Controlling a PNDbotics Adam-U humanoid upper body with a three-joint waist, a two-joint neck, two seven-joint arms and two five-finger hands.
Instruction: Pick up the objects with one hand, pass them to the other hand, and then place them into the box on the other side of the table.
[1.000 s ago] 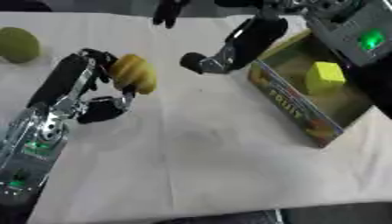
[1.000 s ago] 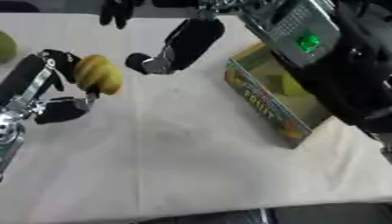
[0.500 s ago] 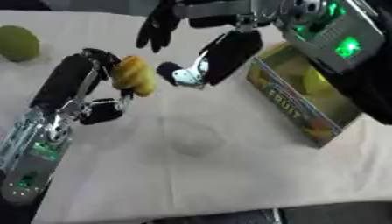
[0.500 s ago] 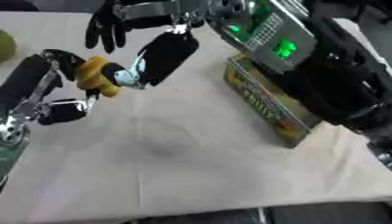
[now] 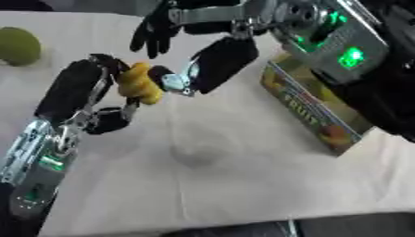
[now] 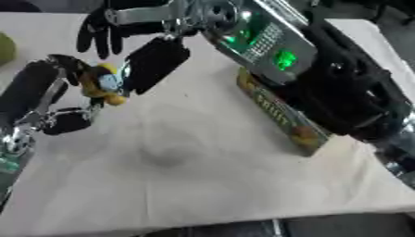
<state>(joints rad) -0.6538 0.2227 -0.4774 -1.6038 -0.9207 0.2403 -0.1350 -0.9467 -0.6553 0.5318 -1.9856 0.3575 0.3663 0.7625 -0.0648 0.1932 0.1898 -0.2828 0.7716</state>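
My left hand (image 5: pixel 87 90) is raised above the table's left side and is shut on a yellow lumpy fruit (image 5: pixel 140 84). My right hand (image 5: pixel 212 60) has come in from the upper right, its fingers spread above the fruit and its thumb tip held over it, not yet touching it. Its fingers are not closed round the fruit. A green round fruit (image 5: pixel 18 45) lies at the far left edge. The cardboard fruit box (image 5: pixel 306 110) stands on the right, its inside mostly hidden behind my right forearm.
A white cloth (image 5: pixel 210 176) covers the table. My right forearm (image 6: pixel 267 51), with green lights, crosses over the box. The table's front edge runs along the bottom of the view.
My right hand has swung left from beside the box to the fruit in my left hand. My left hand kept hold of the fruit and sank slightly.
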